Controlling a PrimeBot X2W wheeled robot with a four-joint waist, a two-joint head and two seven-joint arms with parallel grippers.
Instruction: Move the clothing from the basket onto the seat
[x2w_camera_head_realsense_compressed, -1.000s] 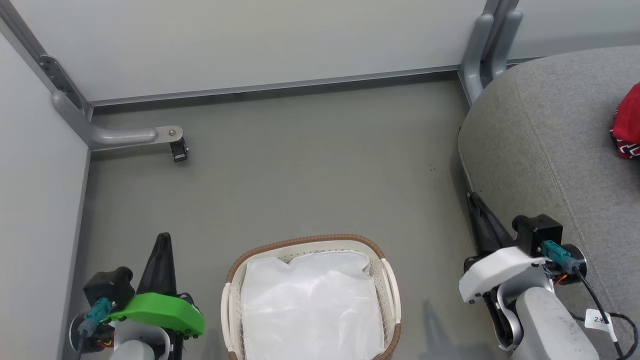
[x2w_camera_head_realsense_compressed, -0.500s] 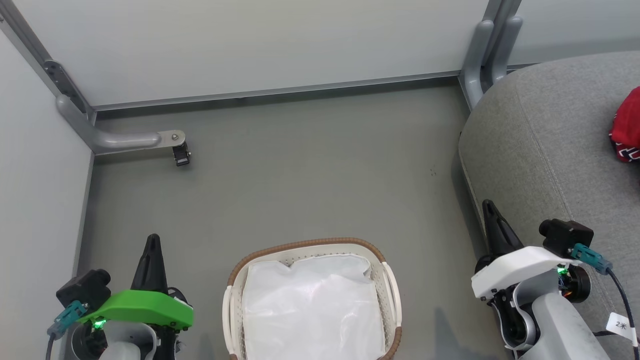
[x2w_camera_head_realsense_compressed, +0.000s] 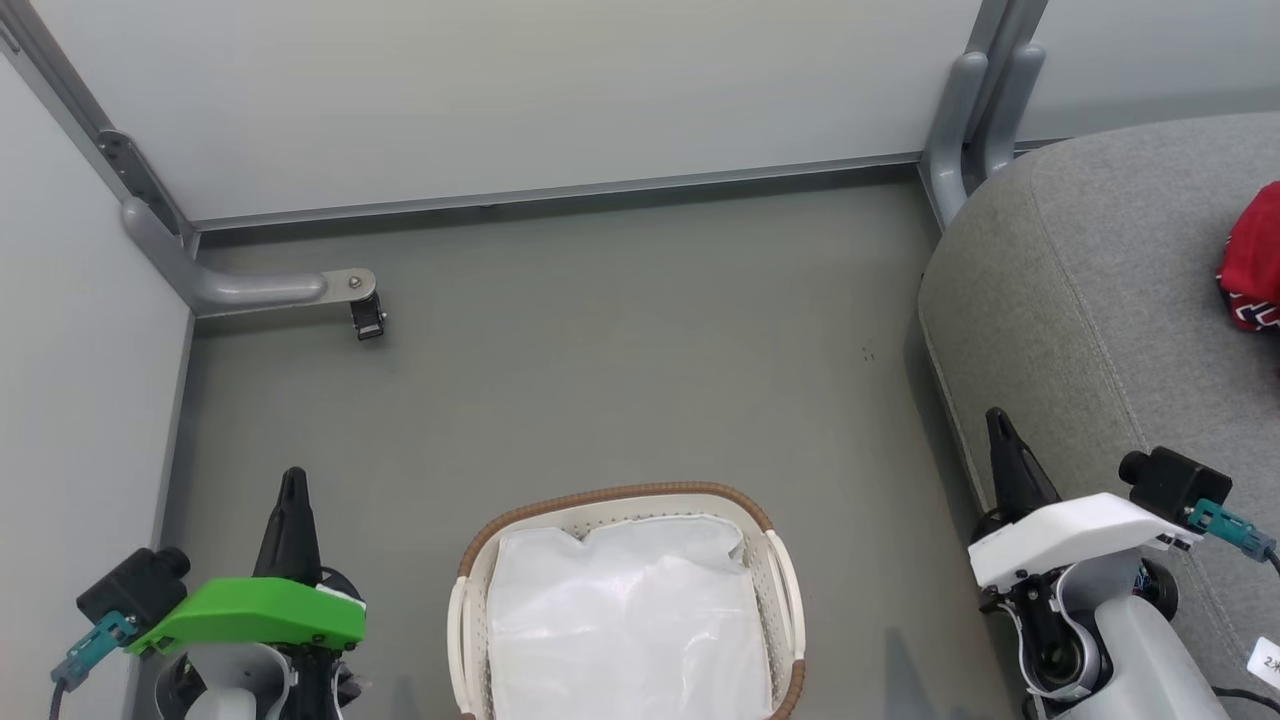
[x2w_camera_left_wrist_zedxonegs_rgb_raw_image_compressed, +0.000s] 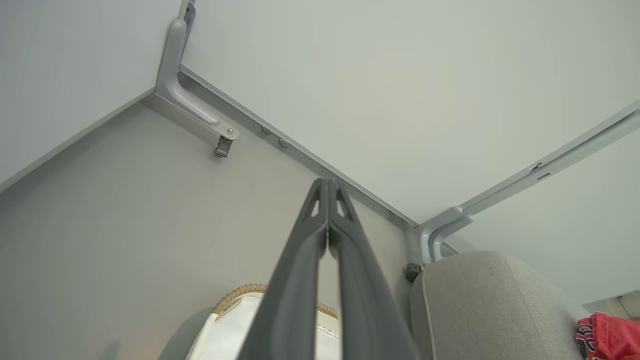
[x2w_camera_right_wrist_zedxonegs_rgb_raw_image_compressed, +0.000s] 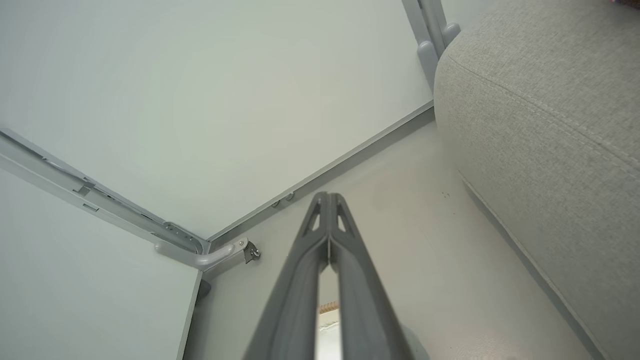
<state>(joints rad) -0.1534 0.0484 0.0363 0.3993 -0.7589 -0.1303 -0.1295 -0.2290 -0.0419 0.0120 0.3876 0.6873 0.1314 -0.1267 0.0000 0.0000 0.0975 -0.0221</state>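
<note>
At the far left, a pale wall panel (x2w_camera_head_realsense_compressed: 80, 350) meets the grey floor (x2w_camera_head_realsense_compressed: 620, 340), and a grey metal bracket (x2w_camera_head_realsense_compressed: 250, 289) reaches out from the corner just above the floor. Below it in the head view, the left gripper (x2w_camera_head_realsense_compressed: 293, 478) rises from under a green cover (x2w_camera_head_realsense_compressed: 255, 610) and points up the picture over bare floor. In the left wrist view, the left gripper (x2w_camera_left_wrist_zedxonegs_rgb_raw_image_compressed: 328, 183) has its jaws together, the two dark fingers (x2w_camera_left_wrist_zedxonegs_rgb_raw_image_compressed: 295, 280) meeting at their tips with nothing between them.

To the right of that arm, the basket (x2w_camera_head_realsense_compressed: 610, 493) stands on the floor at the bottom middle. Its brown woven rim curves across the far side, and a crumpled white sheet (x2w_camera_head_realsense_compressed: 630, 620) lies inside against its perforated walls. The left wrist view shows the basket (x2w_camera_left_wrist_zedxonegs_rgb_raw_image_compressed: 240, 292) partly behind the fingers.

Further right, the right gripper (x2w_camera_head_realsense_compressed: 997, 420) points up from under a white cover (x2w_camera_head_realsense_compressed: 1075, 530), just beside the rounded edge of the seat (x2w_camera_head_realsense_compressed: 1100, 300). In the right wrist view, the right gripper (x2w_camera_right_wrist_zedxonegs_rgb_raw_image_compressed: 328, 196) also has its jaws pressed together and holds nothing, and the seat (x2w_camera_right_wrist_zedxonegs_rgb_raw_image_compressed: 540, 110) fills the right side there.

The clothing (x2w_camera_head_realsense_compressed: 1252, 260), red with striped trim, lies on top of the seat at the right edge of the head view, well apart from both grippers and from the basket. It also shows in the left wrist view (x2w_camera_left_wrist_zedxonegs_rgb_raw_image_compressed: 607, 340) on the seat (x2w_camera_left_wrist_zedxonegs_rgb_raw_image_compressed: 490, 300).
</note>
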